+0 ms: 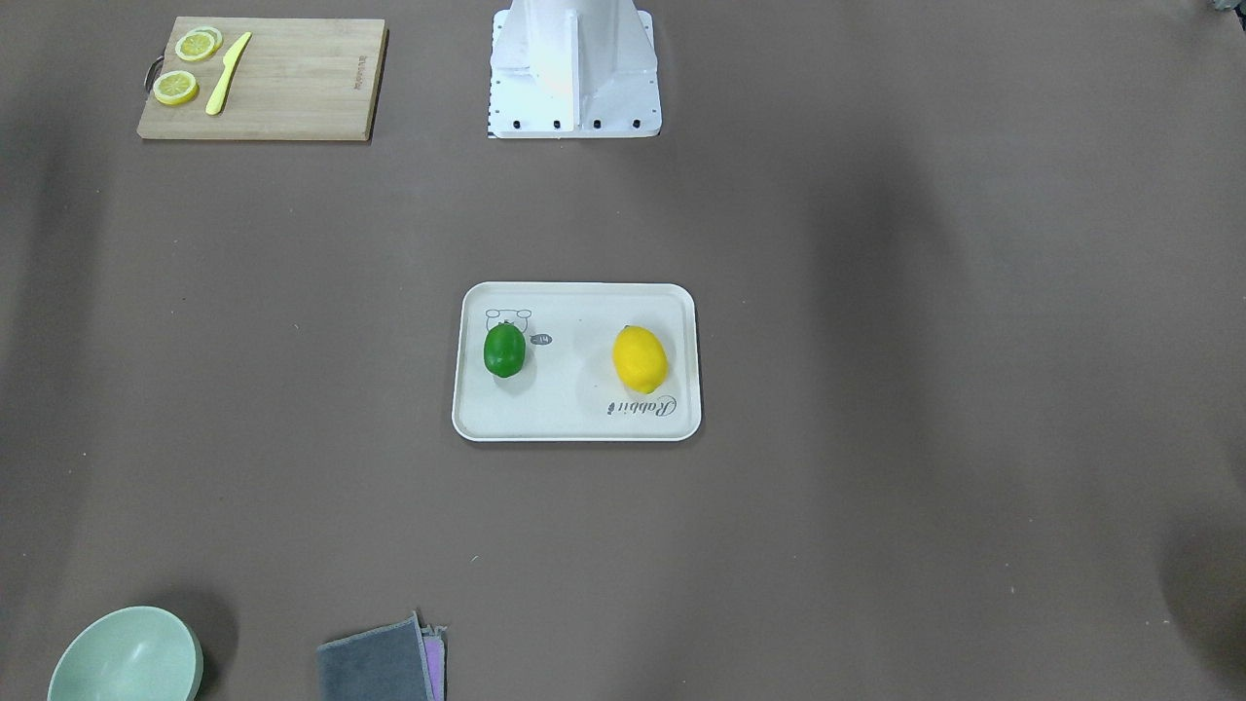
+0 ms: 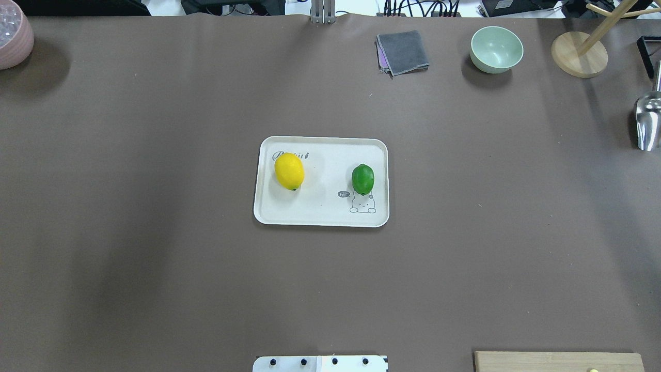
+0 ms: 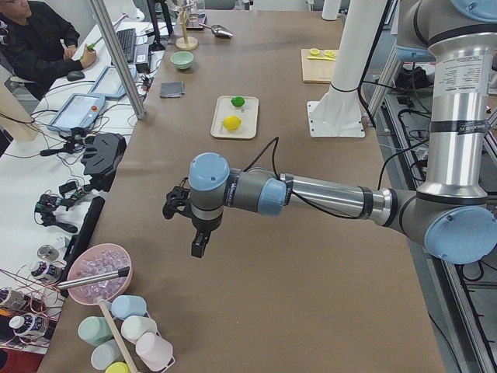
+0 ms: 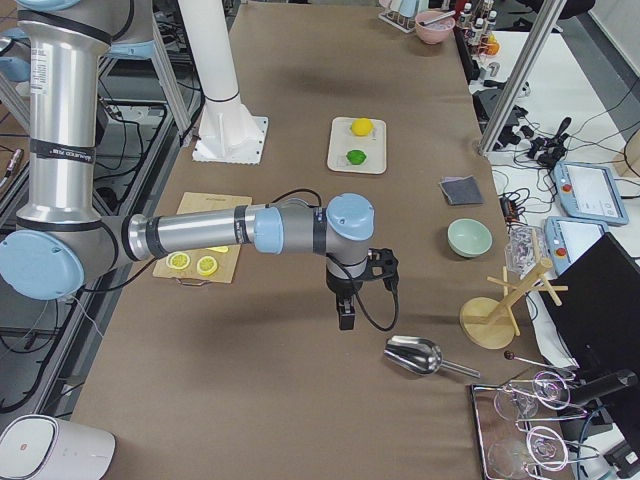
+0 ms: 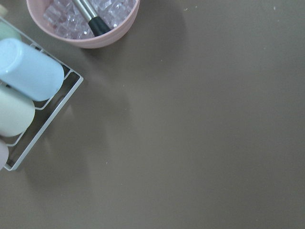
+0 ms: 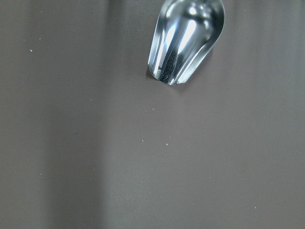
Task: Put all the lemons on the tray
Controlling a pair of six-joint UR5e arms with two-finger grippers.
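Note:
The bright yellow lemon and the glossy green lemon both lie on the cream-white tray at the table's middle, apart from each other. In the front-facing view the yellow lemon is on the tray's right and the green lemon on its left. My left gripper hangs over the table's left end, far from the tray. My right gripper hangs over the right end. Both show only in the side views, so I cannot tell whether they are open or shut.
A wooden cutting board with lemon slices and a yellow knife lies near the robot's right. A green bowl, grey cloth, wooden stand, metal scoop and pink ice bowl stand around the edges.

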